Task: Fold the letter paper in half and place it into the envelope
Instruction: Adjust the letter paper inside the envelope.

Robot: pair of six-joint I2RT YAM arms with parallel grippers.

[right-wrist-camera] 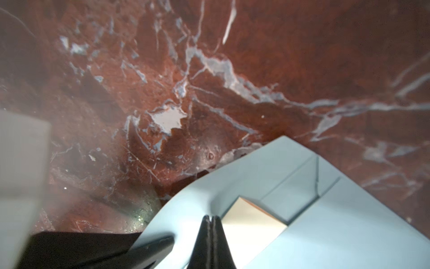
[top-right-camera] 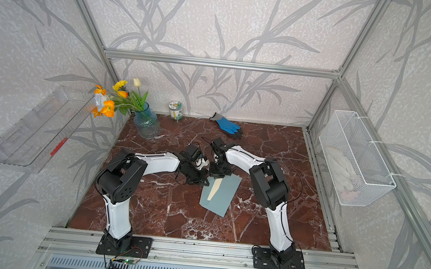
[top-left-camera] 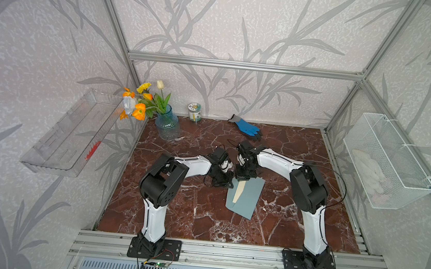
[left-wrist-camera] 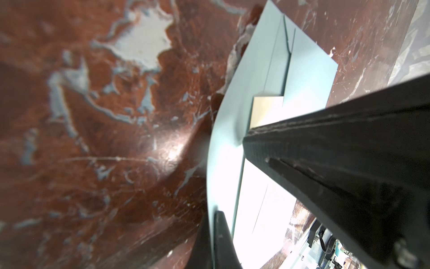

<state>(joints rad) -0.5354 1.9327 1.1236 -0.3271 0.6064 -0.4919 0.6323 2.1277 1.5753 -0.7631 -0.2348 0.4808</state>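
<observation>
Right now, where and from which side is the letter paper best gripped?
Probably the exposed beige strip of the letter paper, at its wider far end, approached from above on the far side: the rest is covered by the envelope, and the strip tapers away toward the near end.

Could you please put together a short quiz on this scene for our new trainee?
1. True or false: the letter paper lies wholly clear of the envelope.
2. The glove near the back wall is mostly: A red, B blue, C yellow.
3. On the right gripper, how do the jaws stand in the right wrist view?

Key: 1 false, it lies partly inside the envelope. 2 B. 3 shut, tips together.
</observation>
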